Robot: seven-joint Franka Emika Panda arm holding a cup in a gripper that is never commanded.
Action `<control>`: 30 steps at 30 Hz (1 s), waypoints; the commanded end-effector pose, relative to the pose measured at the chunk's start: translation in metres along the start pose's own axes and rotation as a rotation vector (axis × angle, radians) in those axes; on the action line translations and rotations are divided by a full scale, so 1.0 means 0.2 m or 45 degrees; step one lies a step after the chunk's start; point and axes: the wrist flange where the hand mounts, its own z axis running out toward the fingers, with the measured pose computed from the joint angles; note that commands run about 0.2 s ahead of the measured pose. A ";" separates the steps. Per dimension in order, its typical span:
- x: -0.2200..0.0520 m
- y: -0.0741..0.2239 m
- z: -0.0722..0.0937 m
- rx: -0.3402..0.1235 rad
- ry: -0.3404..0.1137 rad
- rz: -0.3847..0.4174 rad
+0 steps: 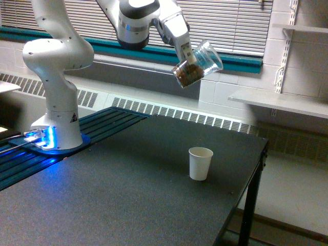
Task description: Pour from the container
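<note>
High above table | gripper (188, 54) pinching container (197, 64) | container tilted, nuts inside

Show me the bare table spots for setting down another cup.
Bare: table between robot base and white paper cup, plus the whole near side. Tighter: the strip between that cup and the exterior view's right edge. Nothing crowded.
</note>
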 end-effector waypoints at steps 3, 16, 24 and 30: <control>-0.06 -0.01 0.04 -0.004 -0.019 -0.002; -0.20 0.02 0.11 -0.027 -0.087 -0.017; -0.26 0.04 0.14 -0.050 -0.117 -0.038; -0.30 0.05 0.16 -0.074 -0.142 -0.059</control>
